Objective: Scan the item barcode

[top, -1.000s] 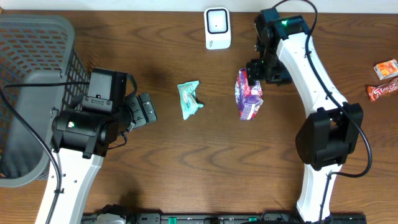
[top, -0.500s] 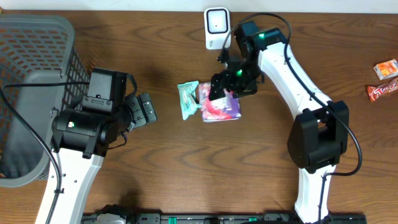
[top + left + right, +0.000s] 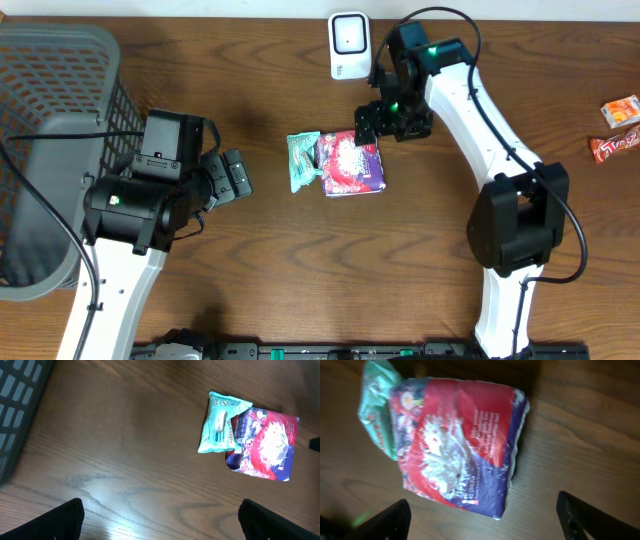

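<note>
A red and purple packet (image 3: 352,163) lies flat on the table, its left edge under a teal packet (image 3: 302,160). The white barcode scanner (image 3: 349,45) stands at the back edge. My right gripper (image 3: 368,128) hovers just behind the red packet, open and holding nothing. In the right wrist view the red packet (image 3: 460,440) lies beyond the open gripper (image 3: 485,525), with the teal packet (image 3: 377,405) at its left. My left gripper (image 3: 238,172) is open, well left of both packets. The left wrist view shows the teal packet (image 3: 220,422) and red packet (image 3: 265,445) far ahead of the open gripper (image 3: 160,522).
A grey mesh basket (image 3: 60,90) fills the far left of the table. Two small orange snack packets (image 3: 620,110) (image 3: 615,147) lie at the right edge.
My right arm carried the red packet leftward to beside the teal packet and set it down flat. The gripper has let go and drawn back toward the scanner. The left arm is still.
</note>
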Motion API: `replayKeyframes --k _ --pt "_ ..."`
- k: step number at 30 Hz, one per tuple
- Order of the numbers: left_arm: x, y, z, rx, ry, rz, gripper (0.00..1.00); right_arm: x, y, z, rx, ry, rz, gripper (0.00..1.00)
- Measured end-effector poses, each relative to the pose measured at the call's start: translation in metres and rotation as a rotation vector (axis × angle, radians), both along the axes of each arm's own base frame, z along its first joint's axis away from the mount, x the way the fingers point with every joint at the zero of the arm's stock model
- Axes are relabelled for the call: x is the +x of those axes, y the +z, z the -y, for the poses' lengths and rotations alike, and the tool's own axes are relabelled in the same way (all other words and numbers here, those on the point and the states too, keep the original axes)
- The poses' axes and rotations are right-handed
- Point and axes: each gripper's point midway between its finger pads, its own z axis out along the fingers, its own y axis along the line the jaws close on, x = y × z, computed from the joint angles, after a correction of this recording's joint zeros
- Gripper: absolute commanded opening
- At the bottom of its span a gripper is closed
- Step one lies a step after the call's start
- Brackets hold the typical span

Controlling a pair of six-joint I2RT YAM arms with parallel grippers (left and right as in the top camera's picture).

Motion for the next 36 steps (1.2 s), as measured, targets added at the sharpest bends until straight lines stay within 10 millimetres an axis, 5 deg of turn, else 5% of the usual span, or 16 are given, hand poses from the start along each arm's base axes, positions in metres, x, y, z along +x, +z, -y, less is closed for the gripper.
replayKeyframes --k 8,12,16,17,22,30,36 --pt "0.0 0.0 0.0 0.0 0.0 0.0 0.98 -0.01 -0.061 -0.006 -0.019 -0.009 0.0 0.7" --pt "0.0 0.0 0.0 0.0 0.0 0.0 0.98 -0.023 -0.088 -0.016 0.013 -0.022 -0.02 0.48" --pt "0.0 0.0 0.0 0.0 0.0 0.0 0.98 -0.023 -0.086 -0.027 0.057 -0.025 -0.022 0.1" --pt "0.0 0.0 0.0 0.0 0.0 0.0 0.98 -0.022 -0.083 -0.029 0.067 -0.027 -0.023 0.01" --pt "0.0 0.0 0.0 0.0 0.0 -0.001 0.98 0.0 -0.052 -0.036 0.094 -0.039 0.028 0.01" --pt "0.0 0.0 0.0 0.0 0.0 0.0 0.98 0.108 0.048 -0.047 0.269 -0.128 0.422 0.01" --pt "0.0 0.0 0.0 0.0 0.0 0.0 0.98 0.161 0.087 -0.039 0.346 -0.287 0.627 0.01"
